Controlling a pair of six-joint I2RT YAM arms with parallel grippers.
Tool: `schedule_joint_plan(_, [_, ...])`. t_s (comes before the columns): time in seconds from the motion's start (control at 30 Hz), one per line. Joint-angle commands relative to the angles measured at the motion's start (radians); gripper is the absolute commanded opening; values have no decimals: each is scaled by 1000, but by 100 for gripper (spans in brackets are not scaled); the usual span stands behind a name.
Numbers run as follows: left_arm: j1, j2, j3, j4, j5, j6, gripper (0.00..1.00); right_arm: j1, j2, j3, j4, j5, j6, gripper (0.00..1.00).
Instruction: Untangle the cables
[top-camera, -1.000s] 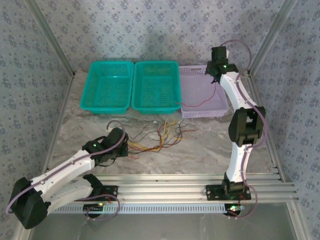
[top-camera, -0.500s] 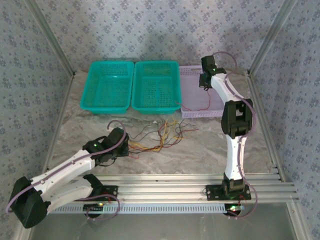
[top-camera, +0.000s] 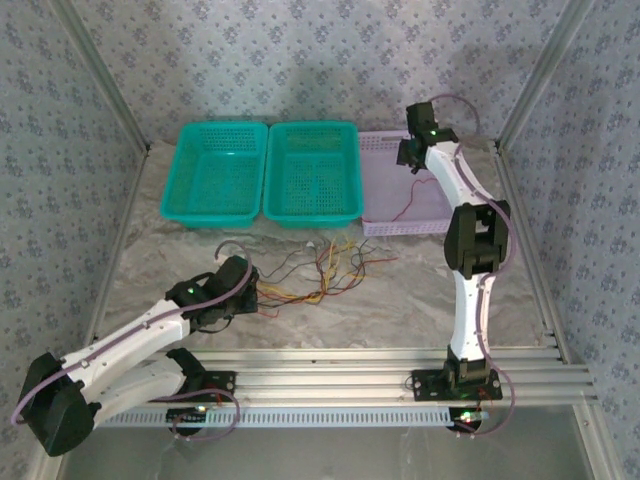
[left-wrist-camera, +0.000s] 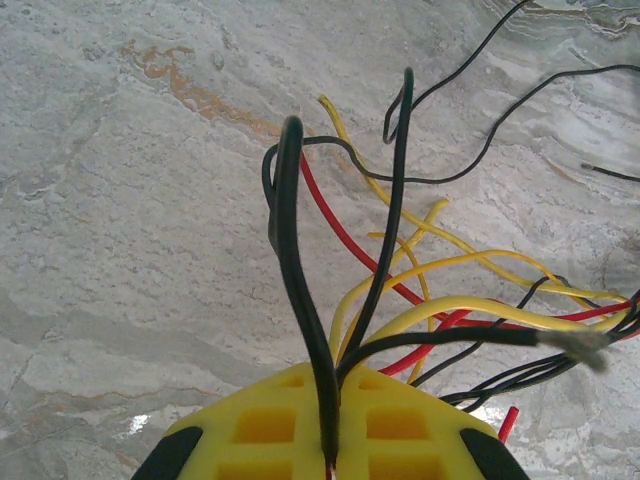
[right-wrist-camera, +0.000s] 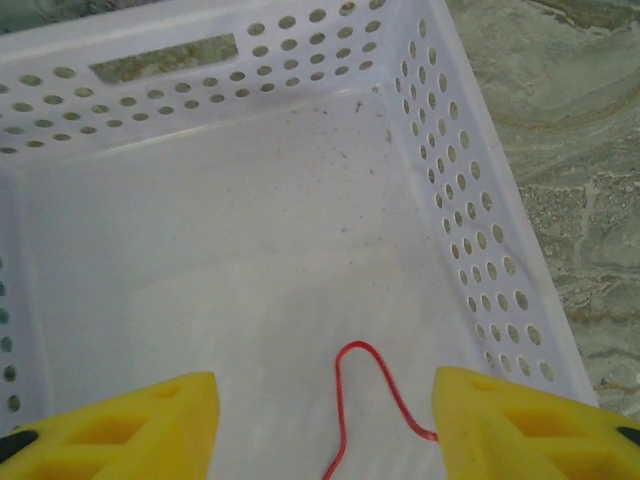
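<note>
a: which step is this?
b: drop-off, i think. the red cable (right-wrist-camera: 372, 352) lies in the pale basket (right-wrist-camera: 470, 250), loose between the wide jaws of the right claw (right-wrist-camera: 322, 420).
a: next?
b: probably reach for the tangle (top-camera: 320, 270) on the counter (left-wrist-camera: 120, 200), where the left claw (left-wrist-camera: 328, 445) pinches a black cable (left-wrist-camera: 290, 200).

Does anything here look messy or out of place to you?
Yes. A knot of red, yellow and black cables sprawls on the table in front of the green baskets, with a black cable pinched in the left gripper. A lone red cable lies apart in the pale basket.
</note>
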Motion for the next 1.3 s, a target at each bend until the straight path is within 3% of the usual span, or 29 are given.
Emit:
schedule_joint_plan(0.0, [-9,-8,3,2,-12,-11,0,13,-107,-10,19,-32,24,62])
schedule_joint_plan(0.27, [-18,-9,-4,15,-11,-18,0,83,-374,-300,158,-79,96,65])
schedule_joint_plan(0.57, [-25,-11,-1,24,-14,-7,0,226,-794,-820,344,-217,155,68])
schedule_joint_plan(0.73, [-24,1,-6,37,-22,8,0,306,-953,-1073,350,-310,181,69])
schedule_joint_plan(0.9, [-25,3,-4,58,-21,30,0,374,-1004,-1245,409,-370,166,70])
schedule_joint_plan(1.1, [-37,9,13,64,-12,65,0,503,-941,-1328,507,-381,121,71])
schedule_joint_plan(1.27, [-56,25,21,57,-21,68,0,587,-864,-1321,534,-294,80,70])
